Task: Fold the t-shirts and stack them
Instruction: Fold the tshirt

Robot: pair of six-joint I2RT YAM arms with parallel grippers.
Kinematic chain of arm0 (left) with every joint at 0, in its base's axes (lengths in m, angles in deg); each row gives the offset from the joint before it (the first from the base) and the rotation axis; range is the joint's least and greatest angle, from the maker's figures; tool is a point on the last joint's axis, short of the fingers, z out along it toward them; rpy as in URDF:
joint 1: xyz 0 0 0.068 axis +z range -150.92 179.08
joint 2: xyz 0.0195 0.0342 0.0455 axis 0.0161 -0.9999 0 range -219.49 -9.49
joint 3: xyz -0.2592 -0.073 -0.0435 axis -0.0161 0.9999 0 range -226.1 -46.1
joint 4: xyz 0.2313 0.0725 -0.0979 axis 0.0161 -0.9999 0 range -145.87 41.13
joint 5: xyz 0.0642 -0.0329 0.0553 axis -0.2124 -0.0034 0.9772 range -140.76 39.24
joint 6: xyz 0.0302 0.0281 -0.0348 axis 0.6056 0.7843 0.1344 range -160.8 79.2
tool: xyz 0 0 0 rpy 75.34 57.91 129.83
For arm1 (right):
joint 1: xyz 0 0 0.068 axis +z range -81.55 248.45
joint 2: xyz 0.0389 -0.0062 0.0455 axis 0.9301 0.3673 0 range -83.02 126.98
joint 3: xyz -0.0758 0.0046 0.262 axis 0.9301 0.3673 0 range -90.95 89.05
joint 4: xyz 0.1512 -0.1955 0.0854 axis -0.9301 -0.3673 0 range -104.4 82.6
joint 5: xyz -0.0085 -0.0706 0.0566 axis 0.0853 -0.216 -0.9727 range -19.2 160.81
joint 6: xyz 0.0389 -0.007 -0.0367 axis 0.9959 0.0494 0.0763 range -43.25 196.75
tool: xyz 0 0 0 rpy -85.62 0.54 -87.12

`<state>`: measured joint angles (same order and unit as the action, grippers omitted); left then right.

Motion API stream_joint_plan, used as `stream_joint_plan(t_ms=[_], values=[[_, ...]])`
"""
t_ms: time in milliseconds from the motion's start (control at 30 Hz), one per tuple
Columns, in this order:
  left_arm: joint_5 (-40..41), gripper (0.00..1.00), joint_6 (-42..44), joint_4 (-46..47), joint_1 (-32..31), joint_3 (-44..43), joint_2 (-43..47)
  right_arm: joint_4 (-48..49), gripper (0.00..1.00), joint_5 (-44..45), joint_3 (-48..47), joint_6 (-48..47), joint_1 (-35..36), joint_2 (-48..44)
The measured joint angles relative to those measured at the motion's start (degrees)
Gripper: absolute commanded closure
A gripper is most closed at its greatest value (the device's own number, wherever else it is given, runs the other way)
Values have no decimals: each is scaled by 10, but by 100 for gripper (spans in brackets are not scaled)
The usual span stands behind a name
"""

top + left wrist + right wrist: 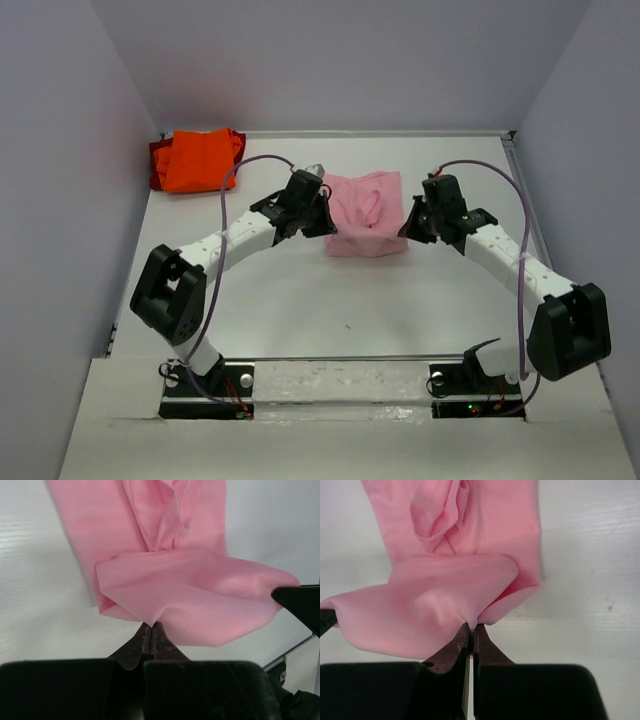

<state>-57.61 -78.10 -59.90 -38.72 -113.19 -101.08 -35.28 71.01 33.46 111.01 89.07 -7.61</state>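
Occupying mid-table: pink t-shirt, partly folded; judged soft, light, limp and best held at edge folds. Orange t-shirts sat piled at the far-left corner. Left gripper and right gripper each pinched the pink shirt's near edge.

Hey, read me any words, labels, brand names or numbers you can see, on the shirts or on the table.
There is no readable text in any view.
pink t-shirt: plain cloth, with no print or tag showing in either wrist view.
orange t-shirts: no lettering visible from above.
table: bare white surface, no marks that read as words or numbers.
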Motion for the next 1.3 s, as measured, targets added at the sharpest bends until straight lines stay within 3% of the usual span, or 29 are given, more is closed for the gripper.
stream_joint_plan(t_ms=[300, 700, 1300], values=[[5, 100, 45, -34, 40, -105, -83, 28, 100, 67, -128, -53, 0, 123], [7, 100, 87, -74, 70, -243, -149, 30, 100, 104, -247, -90, 0, 197], [-34, 100, 99, -116, 139, -464, -343, 19, 100, 110, -503, -110, -34, 439]])
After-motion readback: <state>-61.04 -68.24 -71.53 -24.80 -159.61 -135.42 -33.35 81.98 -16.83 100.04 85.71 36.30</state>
